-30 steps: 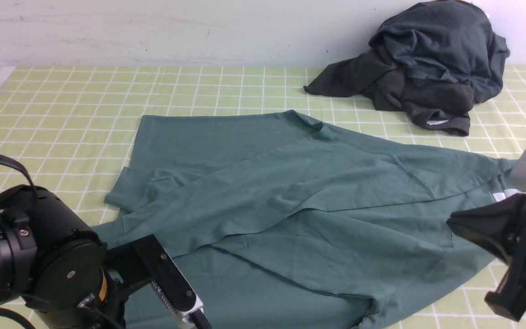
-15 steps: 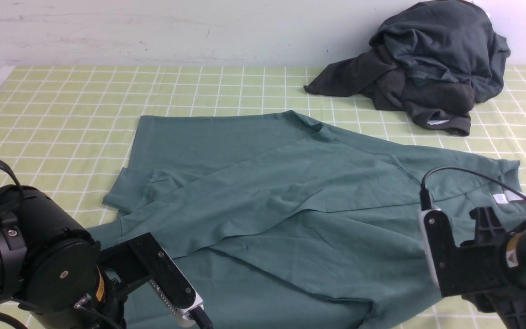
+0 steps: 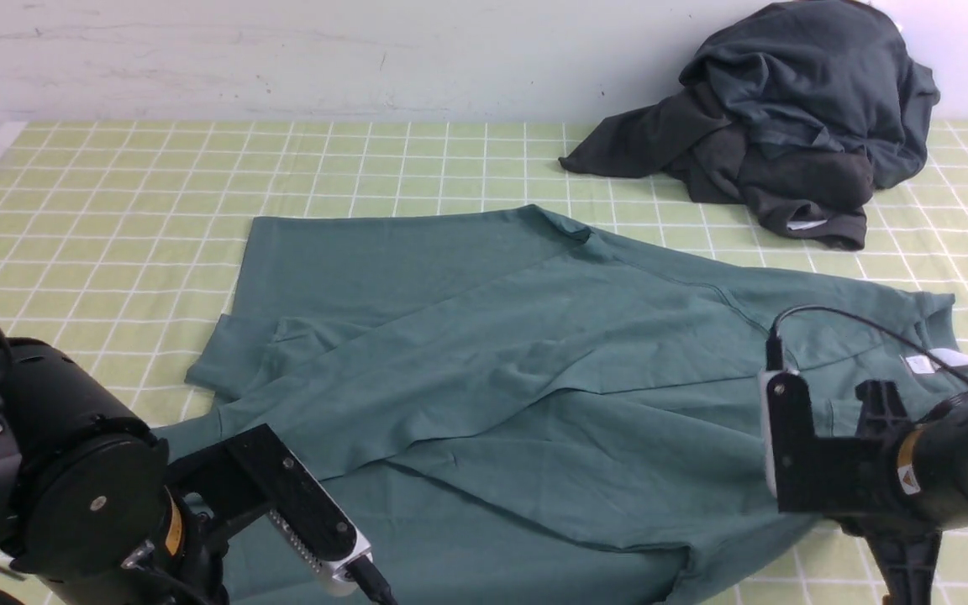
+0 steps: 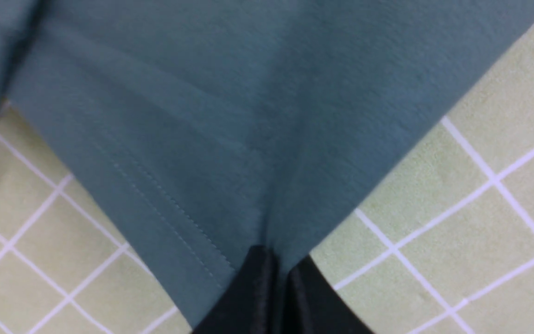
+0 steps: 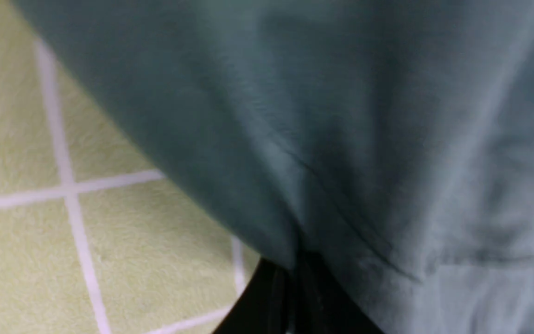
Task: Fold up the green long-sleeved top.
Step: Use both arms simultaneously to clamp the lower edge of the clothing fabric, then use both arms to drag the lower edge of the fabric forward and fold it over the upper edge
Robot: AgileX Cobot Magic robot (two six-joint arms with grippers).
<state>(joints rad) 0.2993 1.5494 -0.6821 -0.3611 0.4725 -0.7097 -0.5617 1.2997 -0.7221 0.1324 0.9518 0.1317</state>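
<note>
The green long-sleeved top (image 3: 534, 370), a soft matte knit with a stitched hem, lies rumpled from the desk's (image 3: 114, 185) middle to its near edge. The left gripper (image 4: 276, 262) pinches its hem corner tight. The right gripper (image 5: 297, 266) pinches a fold near the right edge. Fuzzy lime grid cloth lies open along the left and far edges. Heaped dark grey garments (image 3: 795, 126) fill the far right corner.

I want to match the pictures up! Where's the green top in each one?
Front view: the green top lies spread wide across the middle of the picture.
Left wrist view: seen close up, it fills most of the picture.
Right wrist view: again close up and blurry, it covers most of the picture.
Shared landmark: the yellow-green checked cloth under it.
</note>
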